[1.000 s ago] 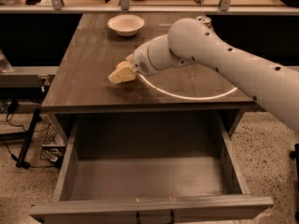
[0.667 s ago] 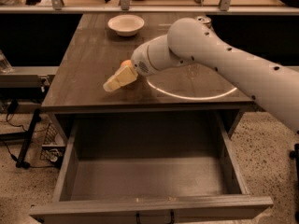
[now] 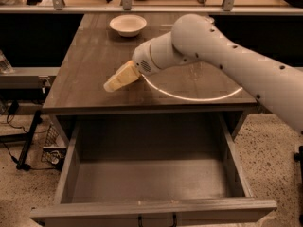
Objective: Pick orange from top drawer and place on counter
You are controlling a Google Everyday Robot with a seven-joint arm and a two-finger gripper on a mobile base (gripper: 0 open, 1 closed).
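Camera view looks down on the counter (image 3: 85, 79), a glossy grey-brown wood-grain top filling the far half of the scene. Below its near edge the top drawer (image 3: 66, 169) stands pulled fully out toward the camera, its grey floor and plain side walls in sight and a dark handle (image 3: 156, 220) at the near front. A thick white robot arm (image 3: 227, 56) comes in from the right and reaches left across the counter. A thin bright white ring (image 3: 189, 98) is marked on the counter's right part, partly covered by the arm. A pale bowl (image 3: 128, 25) sits at the far side, well apart from the arm's tip. The tan gripper (image 3: 113, 83) points down and left, over the counter just left of the ring; whether it is wide, narrow or holding anything cannot be told. The orange cannot be made out, neither in the drawer nor on the counter.
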